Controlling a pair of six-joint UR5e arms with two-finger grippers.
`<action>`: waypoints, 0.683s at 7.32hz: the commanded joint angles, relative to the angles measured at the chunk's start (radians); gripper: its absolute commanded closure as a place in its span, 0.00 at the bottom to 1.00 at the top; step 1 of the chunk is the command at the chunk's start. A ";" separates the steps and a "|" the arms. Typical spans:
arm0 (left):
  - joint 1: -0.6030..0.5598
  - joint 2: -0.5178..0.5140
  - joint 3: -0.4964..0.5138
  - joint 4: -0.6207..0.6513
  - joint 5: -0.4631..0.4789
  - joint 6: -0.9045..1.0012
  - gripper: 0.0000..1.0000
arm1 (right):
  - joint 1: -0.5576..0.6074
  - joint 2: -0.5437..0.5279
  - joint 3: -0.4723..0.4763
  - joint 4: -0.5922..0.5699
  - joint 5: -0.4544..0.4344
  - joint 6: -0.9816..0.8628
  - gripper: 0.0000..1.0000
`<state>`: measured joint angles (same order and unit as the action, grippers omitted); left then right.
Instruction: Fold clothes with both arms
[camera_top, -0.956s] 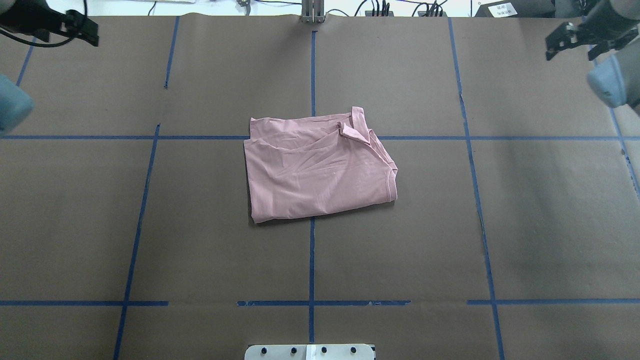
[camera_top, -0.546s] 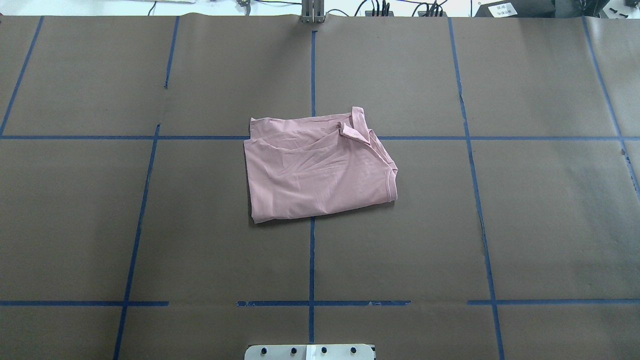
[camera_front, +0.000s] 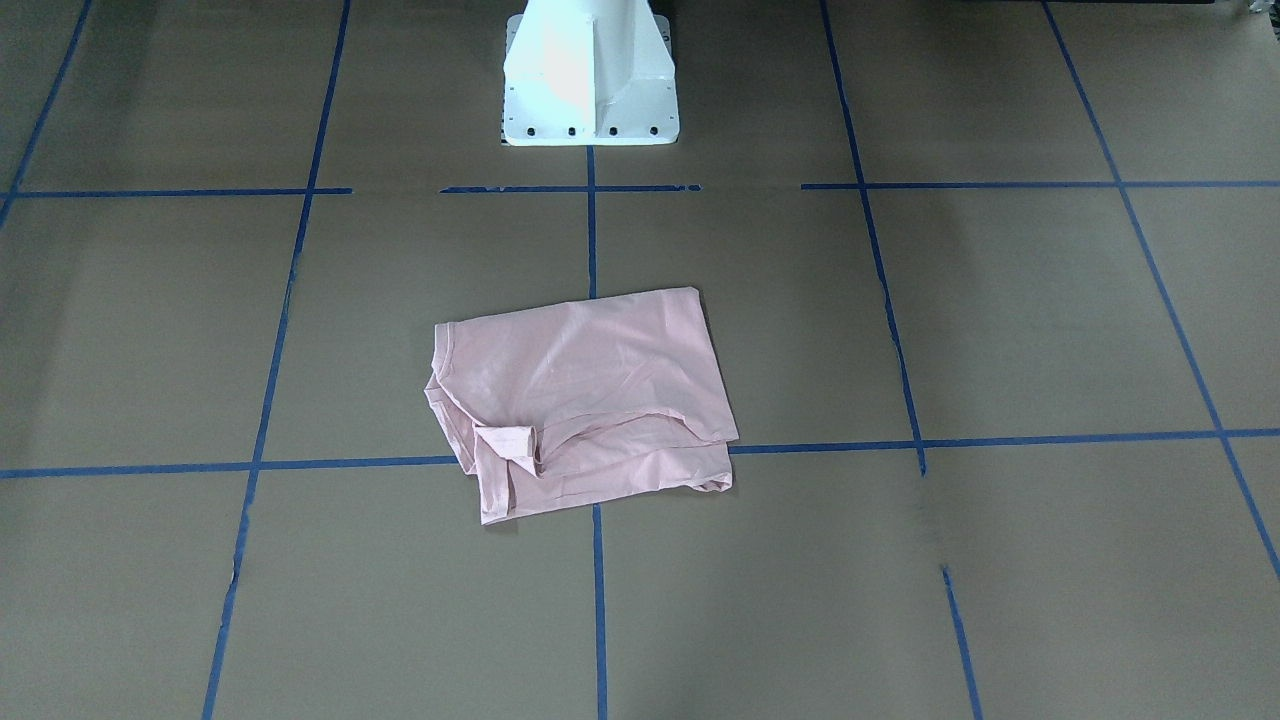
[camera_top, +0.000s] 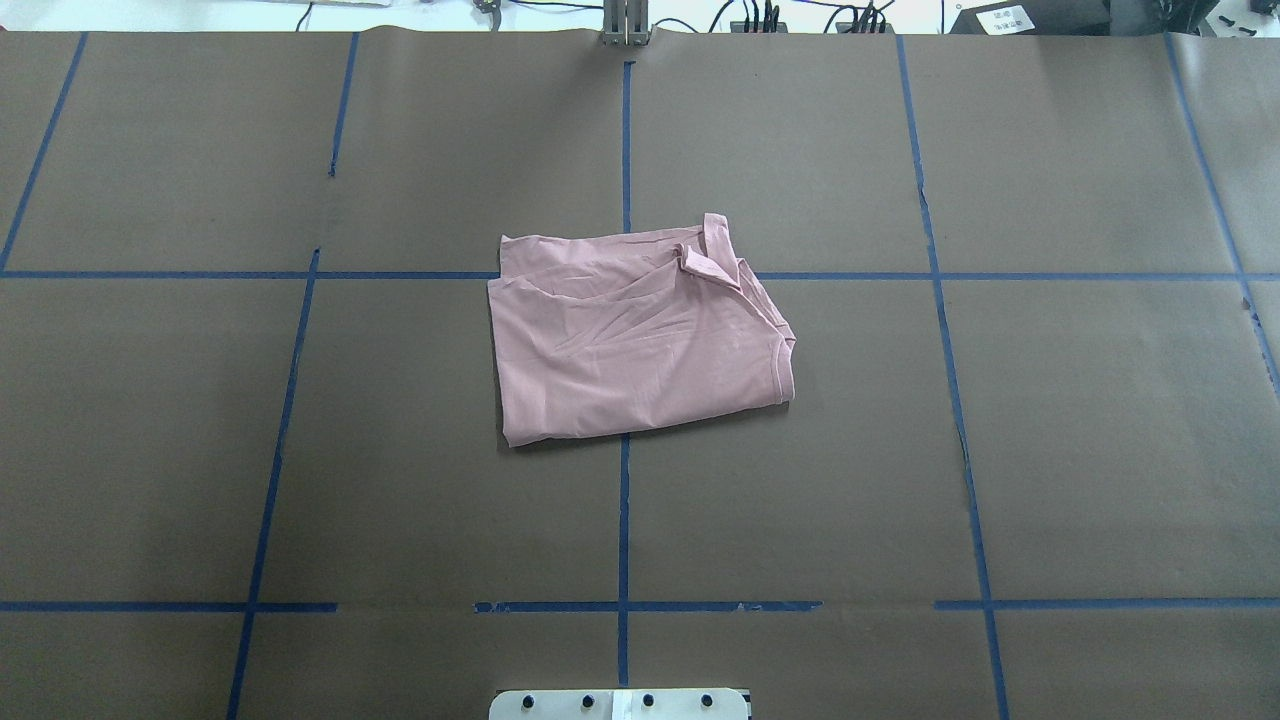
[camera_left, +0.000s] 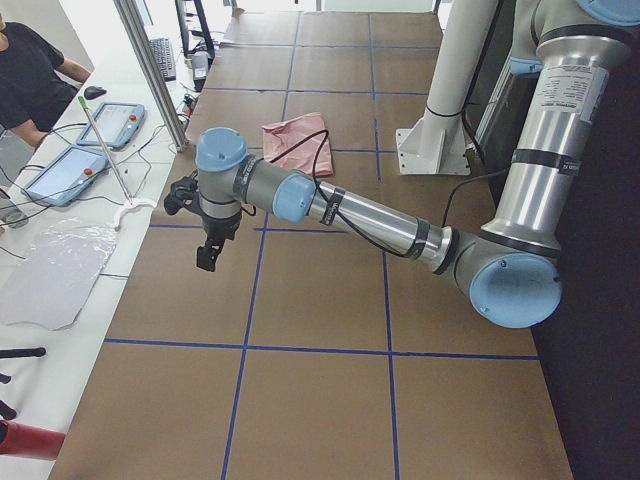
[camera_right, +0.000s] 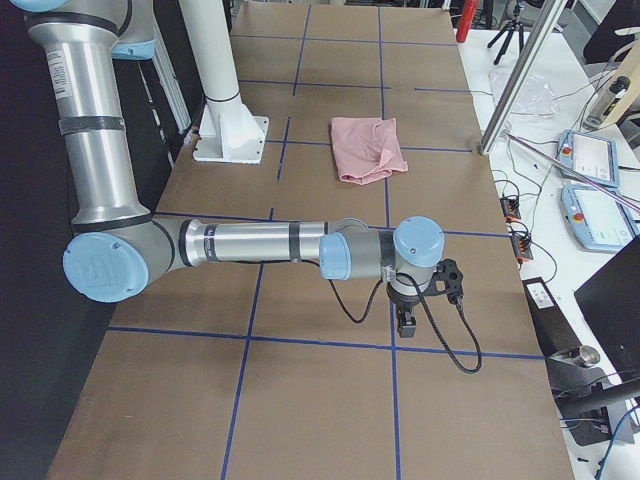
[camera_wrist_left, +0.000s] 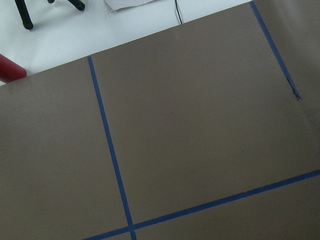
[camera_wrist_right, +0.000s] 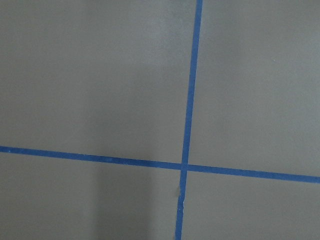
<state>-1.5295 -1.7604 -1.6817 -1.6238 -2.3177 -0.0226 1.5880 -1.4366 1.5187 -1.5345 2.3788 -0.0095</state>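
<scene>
The pink T-shirt (camera_top: 640, 335) lies folded into a rough rectangle at the middle of the counter (camera_top: 1000, 450). It covers the crossing of two blue tape lines (camera_top: 624, 520). One hemmed flap is turned up at the corner far from the white pedestal (camera_front: 590, 75), on the robot's right. Nothing touches the garment. The left arm (camera_left: 350, 215) extends over the counter's left end. The left end effector (camera_left: 207, 258) points down above the brown surface, well apart from the T-shirt. The right arm (camera_right: 260, 243) extends likewise over the right end, with the right end effector (camera_right: 406, 325) pointing down. Only the side views show either end effector, so how far each stands open cannot be told. Neither has hold of the T-shirt.
</scene>
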 joint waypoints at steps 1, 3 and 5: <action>0.000 0.088 0.071 -0.031 -0.008 0.003 0.00 | 0.000 -0.013 0.081 -0.027 -0.016 0.012 0.00; -0.001 0.101 0.114 -0.010 0.000 0.004 0.00 | 0.000 -0.019 0.083 -0.097 -0.004 0.022 0.00; -0.004 0.125 0.147 -0.010 0.000 0.110 0.00 | -0.002 -0.060 0.061 -0.099 -0.006 0.025 0.00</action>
<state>-1.5316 -1.6465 -1.5614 -1.6355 -2.3181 0.0272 1.5871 -1.4690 1.5919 -1.6293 2.3733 0.0131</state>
